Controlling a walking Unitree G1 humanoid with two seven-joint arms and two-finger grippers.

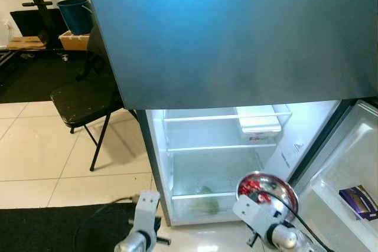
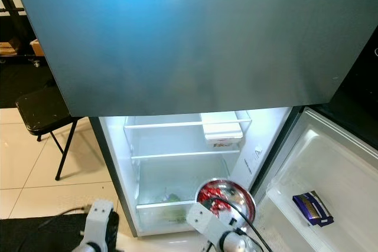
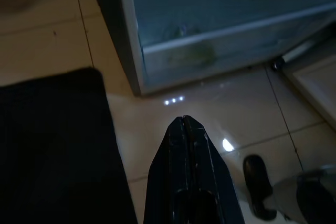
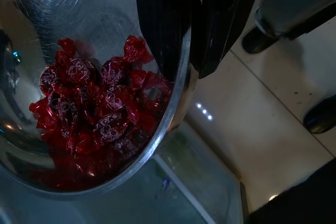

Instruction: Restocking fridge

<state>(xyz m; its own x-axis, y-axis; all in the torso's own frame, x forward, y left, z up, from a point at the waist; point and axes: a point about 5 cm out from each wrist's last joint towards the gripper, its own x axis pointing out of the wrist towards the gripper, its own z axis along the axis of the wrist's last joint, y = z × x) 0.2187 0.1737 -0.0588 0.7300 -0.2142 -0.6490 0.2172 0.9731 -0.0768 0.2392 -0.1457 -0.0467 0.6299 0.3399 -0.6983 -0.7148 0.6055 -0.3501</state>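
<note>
A shiny steel bowl [image 1: 269, 190] of red-wrapped candies [image 4: 97, 114] hangs in front of the open fridge [image 1: 218, 151], low and to the right of its bottom shelf. My right gripper [image 4: 191, 51] is shut on the bowl's rim [image 4: 178, 93], one finger inside and one outside. The fridge's lower compartment is lit, with glass shelves and a white box [image 1: 258, 125] under the top shelf. My left gripper [image 3: 185, 127] is shut with nothing in it and hangs low over the tiled floor before the fridge's bottom drawer [image 3: 199, 56].
The fridge door [image 1: 348, 169] swings open to the right, with a purple packet [image 1: 359, 200] in its rack. The closed freezer door [image 1: 230, 33] looms above. A black folding chair [image 1: 85, 101] stands to the left, and a black mat [image 3: 52, 150] lies on the floor.
</note>
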